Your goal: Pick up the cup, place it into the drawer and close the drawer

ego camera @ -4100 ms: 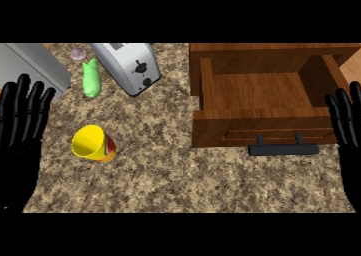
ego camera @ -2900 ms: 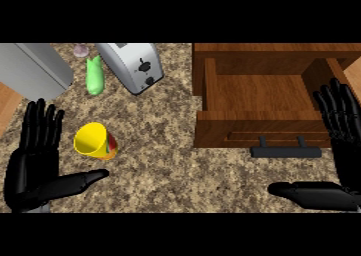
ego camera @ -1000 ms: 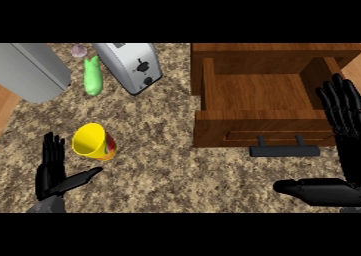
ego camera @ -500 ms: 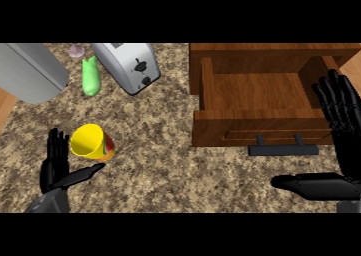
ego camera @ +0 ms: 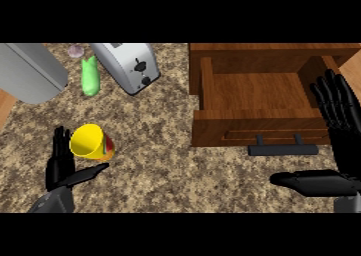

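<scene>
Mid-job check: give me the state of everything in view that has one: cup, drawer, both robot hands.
Cup: standing upright on the counter, yellow opening facing up, not held.
Drawer: pulled open, nothing visible inside, black handle toward the robot.
Left robot hand: open, fingers straight, just left of the cup; contact unclear.
Right robot hand: open, fingers straight, over the drawer's right side, holding nothing.

Cup (ego camera: 90,142) on desk (ego camera: 161,165), standing upright, near-left. Left hand (ego camera: 63,167) just beside cup, on its near-left side, fingers straight. Toaster (ego camera: 128,66) at far side of desk; bottle (ego camera: 90,77) left of toaster; large appliance (ego camera: 24,71) at far-left corner. Drawer (ego camera: 266,102) stands pulled out at right, handle (ego camera: 282,149) on its near face. Right hand (ego camera: 344,130) at drawer's right edge, fingers straight.
</scene>
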